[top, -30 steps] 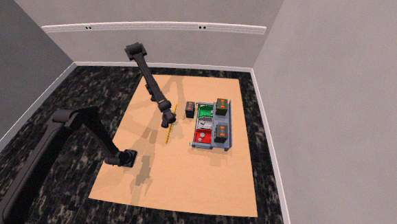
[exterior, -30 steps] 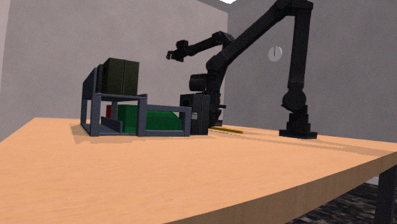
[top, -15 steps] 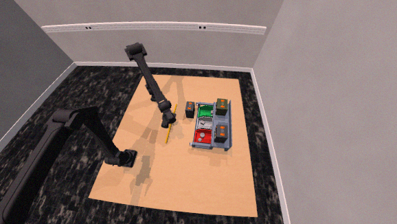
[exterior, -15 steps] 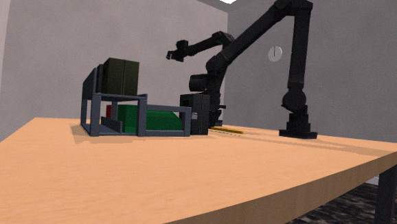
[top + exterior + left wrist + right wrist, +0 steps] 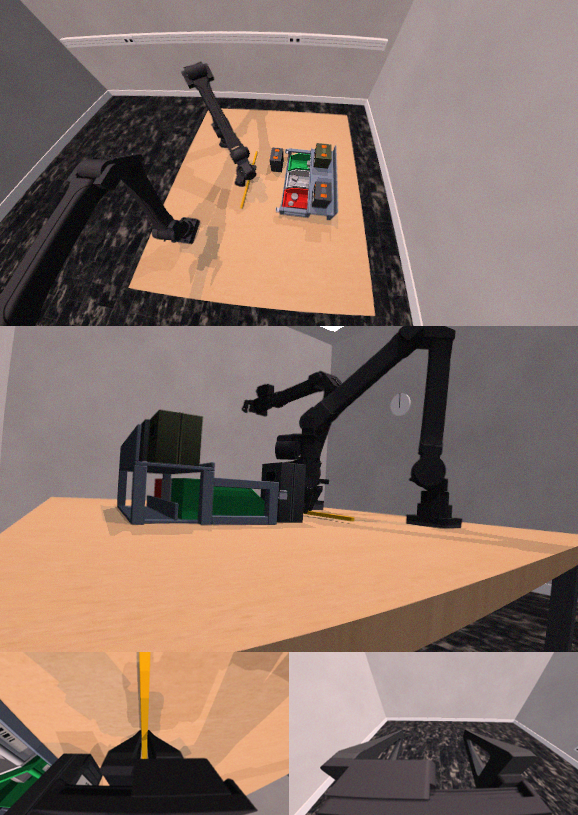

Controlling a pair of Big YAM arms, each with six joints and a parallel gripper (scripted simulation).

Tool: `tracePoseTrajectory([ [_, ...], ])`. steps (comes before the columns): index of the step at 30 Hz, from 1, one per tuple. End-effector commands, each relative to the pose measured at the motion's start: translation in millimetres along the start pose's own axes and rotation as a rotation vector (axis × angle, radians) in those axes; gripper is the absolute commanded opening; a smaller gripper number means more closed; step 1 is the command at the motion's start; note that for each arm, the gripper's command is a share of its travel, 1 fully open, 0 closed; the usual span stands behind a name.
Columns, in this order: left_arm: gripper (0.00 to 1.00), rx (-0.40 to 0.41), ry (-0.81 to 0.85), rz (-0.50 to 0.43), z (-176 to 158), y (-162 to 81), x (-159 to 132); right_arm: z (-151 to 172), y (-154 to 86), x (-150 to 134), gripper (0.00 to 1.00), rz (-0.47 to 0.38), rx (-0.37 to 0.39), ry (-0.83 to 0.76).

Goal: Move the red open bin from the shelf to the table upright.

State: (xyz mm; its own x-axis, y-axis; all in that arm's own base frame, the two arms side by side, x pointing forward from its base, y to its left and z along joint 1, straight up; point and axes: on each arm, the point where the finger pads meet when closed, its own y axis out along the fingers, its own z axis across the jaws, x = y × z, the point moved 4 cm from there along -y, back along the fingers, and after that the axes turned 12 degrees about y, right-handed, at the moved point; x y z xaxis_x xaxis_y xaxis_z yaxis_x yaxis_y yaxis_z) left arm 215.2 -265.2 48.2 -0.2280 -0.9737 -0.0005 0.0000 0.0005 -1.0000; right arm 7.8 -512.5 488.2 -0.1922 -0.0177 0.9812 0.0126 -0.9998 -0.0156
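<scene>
The red open bin stands at the near end of the lower front tier of the grey-blue shelf, with round light parts in it. A grey bin stands beside it, then a green bin; parts show in both. My left gripper is shut on a yellow stick, low at the table in front of the shelf; whether the stick touches the table is unclear. My right gripper is open and empty, raised away from the shelf.
A black case stands on the table in front of the green bin's end. An olive case and a dark case stand on the upper tier, behind the open bins.
</scene>
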Motion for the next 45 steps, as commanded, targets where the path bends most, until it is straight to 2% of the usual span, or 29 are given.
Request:
tracePoseTrajectory([
  [1,0.00,0.028,-0.003,-0.023,10.1,-8.5,11.2,-2.7,-7.9,12.9,1.00,-0.017,-0.004,0.016],
  [20,0.00,0.032,-0.003,-0.027,12.8,-10.4,13.1,-2.7,-7.9,12.9,1.00,-0.017,-0.004,0.016],
  [21,0.43,0.028,-0.002,-0.025,12.1,-7.5,13.1,-2.7,-7.9,12.9,1.00,-0.017,-0.004,0.016],
  [45,0.43,0.036,-0.002,-0.031,15.4,-10.3,15.4,-2.7,-7.9,12.9,1.00,-0.017,-0.004,0.016],
])
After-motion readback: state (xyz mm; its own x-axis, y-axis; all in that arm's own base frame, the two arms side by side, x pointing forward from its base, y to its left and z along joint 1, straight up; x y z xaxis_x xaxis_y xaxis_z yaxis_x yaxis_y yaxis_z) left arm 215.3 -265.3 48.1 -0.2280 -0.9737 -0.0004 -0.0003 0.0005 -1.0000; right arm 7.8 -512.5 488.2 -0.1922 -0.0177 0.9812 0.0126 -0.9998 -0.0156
